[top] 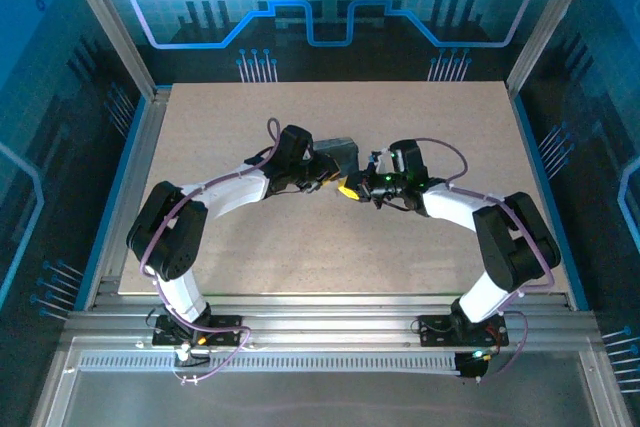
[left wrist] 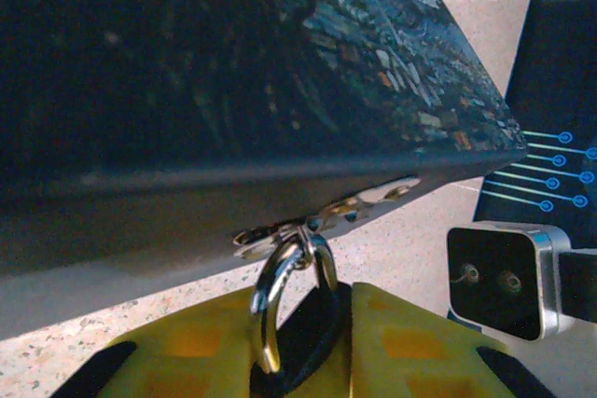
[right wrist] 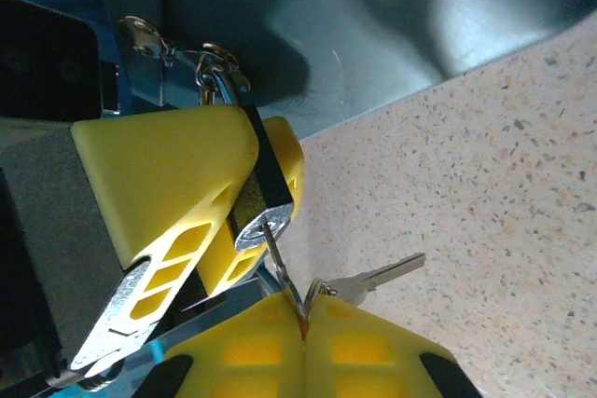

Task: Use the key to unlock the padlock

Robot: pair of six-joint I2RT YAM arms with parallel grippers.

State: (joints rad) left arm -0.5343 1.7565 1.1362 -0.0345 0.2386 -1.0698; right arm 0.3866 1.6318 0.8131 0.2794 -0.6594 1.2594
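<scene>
Padlock (right wrist: 264, 198) in left gripper (left wrist: 312, 337), key (right wrist: 283, 269) in right gripper (right wrist: 305, 325) (tin (left wrist: 233, 62) close behind)

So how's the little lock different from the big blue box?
The padlock is tiny and black; the tin box is far bigger, dark blue with swirls. The padlock is pinched by the left gripper; the tin box hangs above the table. They are joined: the padlock's shackle hooks through the tin box's hasp.
</scene>
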